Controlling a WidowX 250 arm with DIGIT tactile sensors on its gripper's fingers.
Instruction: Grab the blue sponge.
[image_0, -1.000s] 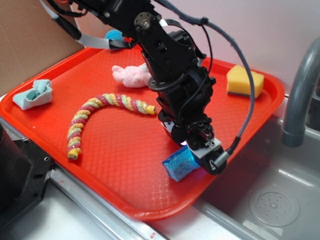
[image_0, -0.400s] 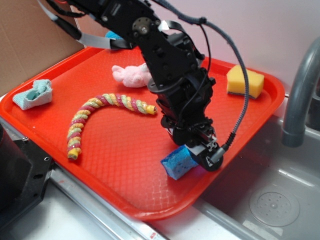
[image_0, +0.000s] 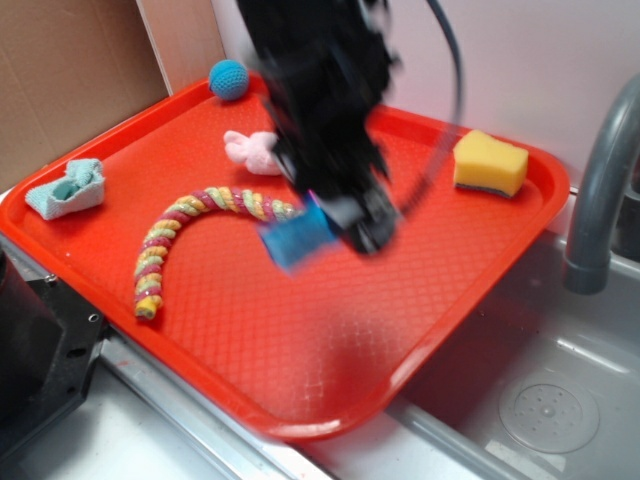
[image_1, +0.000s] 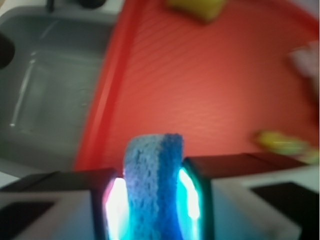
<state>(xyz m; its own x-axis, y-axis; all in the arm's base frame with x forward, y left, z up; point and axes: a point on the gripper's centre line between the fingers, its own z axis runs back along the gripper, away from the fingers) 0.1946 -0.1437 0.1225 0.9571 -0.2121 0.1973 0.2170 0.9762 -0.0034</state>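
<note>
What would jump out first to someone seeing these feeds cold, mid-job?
The blurred black arm over the middle of the red tray, with the blue sponge clamped in its gripper and lifted clear of the tray. In the wrist view the sponge bulges between two glowing pads. Next, the striped rope toy curving across the tray's left half, and the yellow sponge at the far right corner.

two sponges, blue sponge (image_0: 297, 239) and yellow sponge (image_0: 489, 163), one rope (image_0: 195, 235), perhaps one plush (image_0: 250, 150)

arm (image_0: 320, 110) motion-blurred, blue sponge (image_1: 152, 185) bottom cropped
</note>
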